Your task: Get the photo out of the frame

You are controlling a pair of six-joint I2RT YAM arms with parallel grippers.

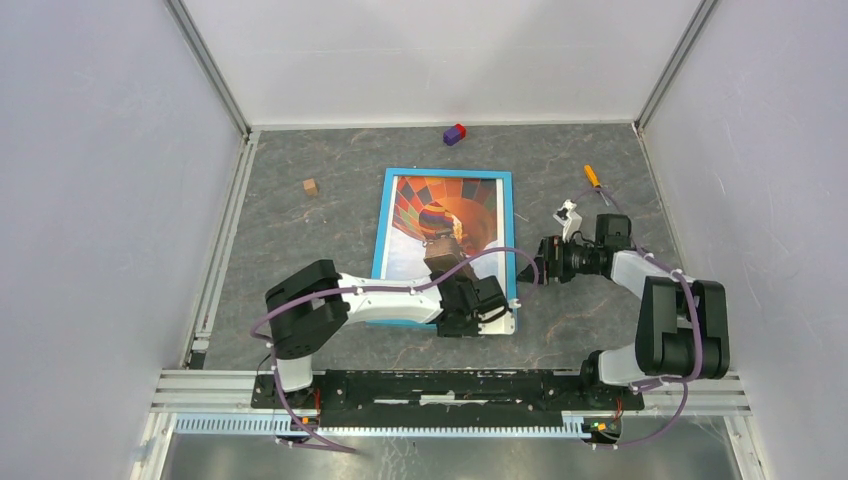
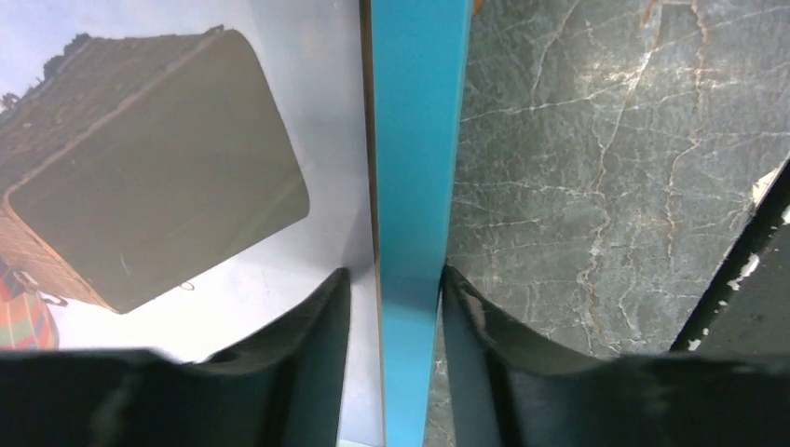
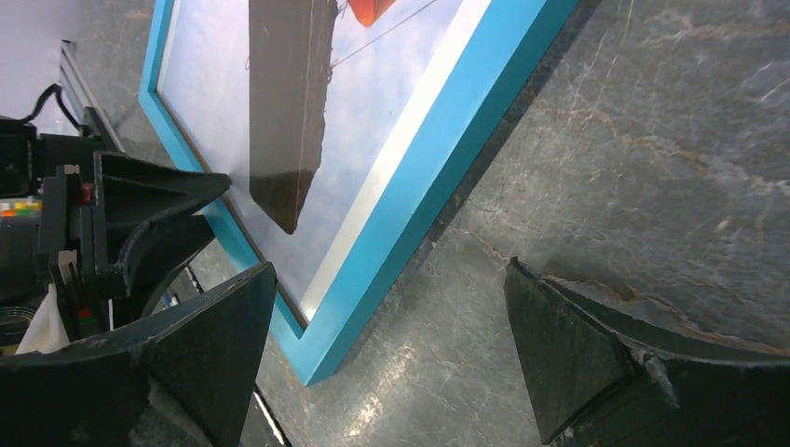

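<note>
We find the frame (image 1: 380,230) lying flat and face up on the table (image 1: 300,250), with the photo (image 1: 455,205) of the balloon seated inside it. The left gripper (image 2: 396,279) straddles the frame's blue near border around its middle. Its outer finger (image 2: 475,326) is against the border's edge. Its inner finger (image 2: 317,326) is over the photo, with a sliver showing between. It is not clamped yet. The right gripper (image 3: 388,268) stands wide apart, holding nothing, over the table just right of the frame.

Balloon photo (image 1: 468,203) face-up inside flat-lying blue frame (image 1: 447,174)
</note>
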